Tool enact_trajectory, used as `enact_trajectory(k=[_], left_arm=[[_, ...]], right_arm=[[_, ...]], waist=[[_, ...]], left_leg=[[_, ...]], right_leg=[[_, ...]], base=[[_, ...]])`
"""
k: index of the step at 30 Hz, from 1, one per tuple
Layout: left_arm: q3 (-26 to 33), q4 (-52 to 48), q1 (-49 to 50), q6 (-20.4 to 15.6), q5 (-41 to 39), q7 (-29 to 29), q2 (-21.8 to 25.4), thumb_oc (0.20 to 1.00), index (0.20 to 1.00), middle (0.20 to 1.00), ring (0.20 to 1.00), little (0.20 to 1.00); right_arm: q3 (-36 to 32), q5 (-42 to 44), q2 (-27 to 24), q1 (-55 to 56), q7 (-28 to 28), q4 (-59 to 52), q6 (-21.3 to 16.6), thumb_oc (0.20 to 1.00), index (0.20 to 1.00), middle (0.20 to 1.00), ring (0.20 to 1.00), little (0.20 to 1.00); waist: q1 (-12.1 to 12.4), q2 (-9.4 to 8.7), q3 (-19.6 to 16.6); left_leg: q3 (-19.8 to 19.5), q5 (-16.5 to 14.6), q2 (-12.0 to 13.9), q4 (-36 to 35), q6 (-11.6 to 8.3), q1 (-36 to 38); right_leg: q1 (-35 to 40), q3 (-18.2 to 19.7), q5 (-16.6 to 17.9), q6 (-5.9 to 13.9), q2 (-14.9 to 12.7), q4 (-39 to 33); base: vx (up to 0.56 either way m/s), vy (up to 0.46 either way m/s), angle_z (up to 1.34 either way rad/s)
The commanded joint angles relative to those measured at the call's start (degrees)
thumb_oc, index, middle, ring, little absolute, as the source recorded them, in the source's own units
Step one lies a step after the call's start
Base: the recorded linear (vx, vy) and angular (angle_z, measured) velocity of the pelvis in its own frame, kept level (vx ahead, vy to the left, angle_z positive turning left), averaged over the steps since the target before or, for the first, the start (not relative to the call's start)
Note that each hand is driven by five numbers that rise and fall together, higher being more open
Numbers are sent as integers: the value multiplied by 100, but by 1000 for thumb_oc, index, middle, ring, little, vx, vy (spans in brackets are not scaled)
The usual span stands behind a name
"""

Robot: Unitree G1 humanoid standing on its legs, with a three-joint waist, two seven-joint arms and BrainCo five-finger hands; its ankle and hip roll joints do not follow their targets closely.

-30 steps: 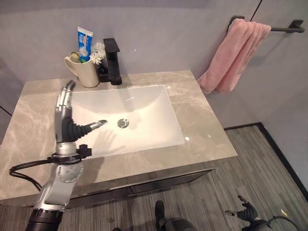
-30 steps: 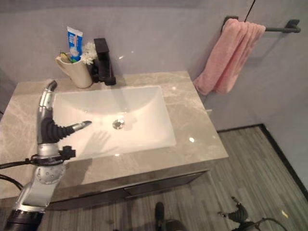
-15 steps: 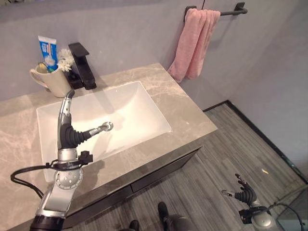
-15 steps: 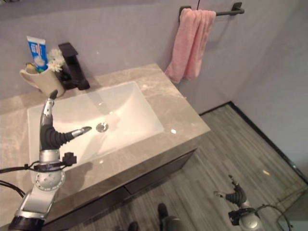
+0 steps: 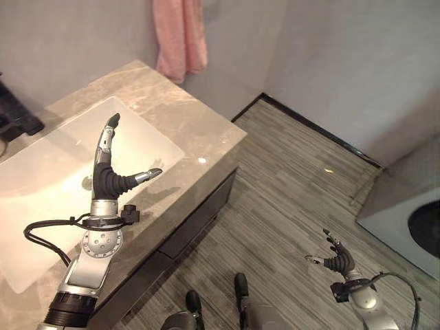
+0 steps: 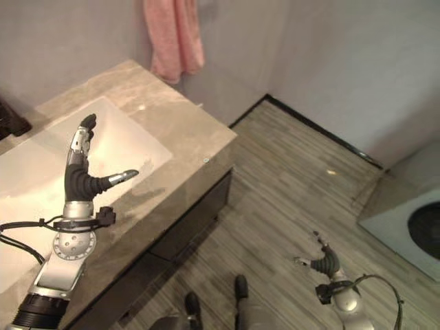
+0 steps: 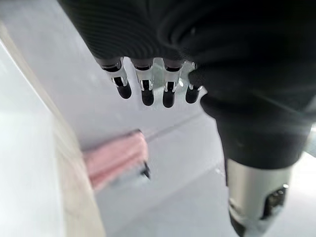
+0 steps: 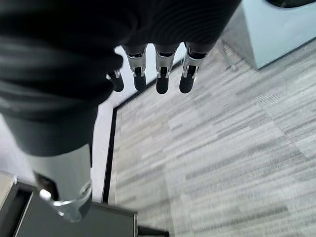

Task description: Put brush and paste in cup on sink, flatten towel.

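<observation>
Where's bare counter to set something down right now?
Bare marble runs between the basin and the counter's front and right edges, up to under the pink towel. Left hand hangs open over the basin; the faucet crowds the back.

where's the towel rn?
The pink towel hangs on the wall at the top of both eye views, beyond the far end of the marble counter, well away from the open left robot hand.

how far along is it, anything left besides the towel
Neither hand holds anything: the left hand is open above the sink and the right hand hangs open low over the floor. The cup, brush and paste are out of frame, so that step cannot be confirmed here. The pink towel hangs bunched by the wall past the counter's end, untouched, so flattening it is left.
</observation>
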Motion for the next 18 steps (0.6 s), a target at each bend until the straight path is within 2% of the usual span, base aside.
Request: enact_trajectory(k=[1, 2, 3, 4, 5, 6, 7, 9, 12, 15, 17, 18], left_arm=[[-181, -70, -164, -270, -238, -78, -16, 1000, 1000, 1000, 1000, 1000], [-202, -55, -188, -261, -259, -85, -38, 1000, 1000, 1000, 1000, 1000], [-227, 3, -200, -223, -292, -117, -96, 1000, 1000, 1000, 1000, 1000], [-232, 7, -202, -225, -292, -117, -97, 1000, 1000, 1000, 1000, 1000], [-281, 94, -164, -196, -453, -241, -195, 1000, 1000, 1000, 1000, 1000], [-283, 98, -166, -199, -457, -244, -196, 1000, 1000, 1000, 1000, 1000], [-396, 205, -129, -163, -677, -428, -299, 1000, 1000, 1000, 1000, 1000], [-484, 265, -168, -108, -559, -469, -289, 1000, 1000, 1000, 1000, 1000], [-799, 614, -194, 12, -813, -713, -445, 1000, 1000, 1000, 1000, 1000], [-823, 672, -167, 12, -826, -777, -444, 1000, 1000, 1000, 1000, 1000], [-979, 1094, -128, 116, -814, -831, -523, 1000, 1000, 1000, 1000, 1000], [-1067, 1306, -122, 169, -907, -863, -578, 1000, 1000, 1000, 1000, 1000]], right_arm=[[-305, -219, -147, 10, -360, -328, -223, 1000, 1000, 1000, 1000, 1000], [-364, -215, -137, 17, -393, -427, -220, 1000, 1000, 1000, 1000, 1000], [-496, -207, -125, 64, -461, -621, -218, 1000, 1000, 1000, 1000, 1000], [-501, -208, -124, 72, -460, -630, -212, 1000, 1000, 1000, 1000, 1000], [-566, -212, -102, 127, -481, -766, -222, 1000, 1000, 1000, 1000, 1000], [-569, -211, -104, 130, -480, -769, -221, 1000, 1000, 1000, 1000, 1000], [-663, -158, -84, 281, -444, -873, -222, 1000, 1000, 1000, 1000, 1000], [-728, -129, -89, 404, -403, -1008, -219, 1000, 1000, 1000, 1000, 1000], [-894, 129, -85, 618, -398, -876, -244, 1000, 1000, 1000, 1000, 1000], [-917, 203, -87, 655, -356, -884, -256, 1000, 1000, 1000, 1000, 1000], [-872, 419, -64, 600, -345, -796, -298, 1000, 1000, 1000, 1000, 1000], [-818, 613, -26, 528, -321, -696, -320, 1000, 1000, 1000, 1000, 1000]], waist=[[97, 65, -587], [113, 52, -612], [81, -5, -676], [98, -6, -674], [49, -44, -703], [66, -43, -701], [-33, -39, -700], [-64, -26, -688], [-206, -16, -676], [-218, -18, -679], [-192, -19, -651], [-139, -28, -615]], left_leg=[[-272, 45, 62, -78, -206, -196], [-147, 68, 95, -62, -209, -199], [179, 66, 151, -35, -218, -169], [194, 62, 152, -35, -219, -161], [537, 96, 232, -92, -237, -61], [552, 96, 234, -97, -239, -52], [642, 96, 295, -50, -265, 33], [604, 95, 324, -5, -280, 33], [380, 230, 443, 39, -384, 24], [317, 241, 456, 49, -400, 20], [-295, 303, 415, 153, -457, -134], [-732, 299, 327, 223, -471, -212]], right_leg=[[351, -531, -489, 292, -427, 1219], [411, -649, -451, 312, -480, 1255], [593, -822, -450, 378, -504, 1183], [597, -809, -445, 380, -502, 1176], [520, -933, -411, 367, -482, 1058], [518, -917, -409, 366, -479, 1058], [483, -740, -464, 308, -343, 996], [508, -629, -580, 270, -258, 936], [632, -260, -633, 83, 85, 590], [662, -206, -622, 63, 137, 522], [638, 31, -588, -32, 276, 426], [616, 128, -586, -56, 304, 444]], base=[[-105, -25, -94], [-175, -57, -93], [-131, -51, -44], [-120, -99, -77], [-40, -66, -92], [-57, -171, -122], [-31, -152, -111], [-30, -137, -85], [-28, -194, -46], [-17, -115, -44], [-57, -150, -14], [-50, -110, -27]])
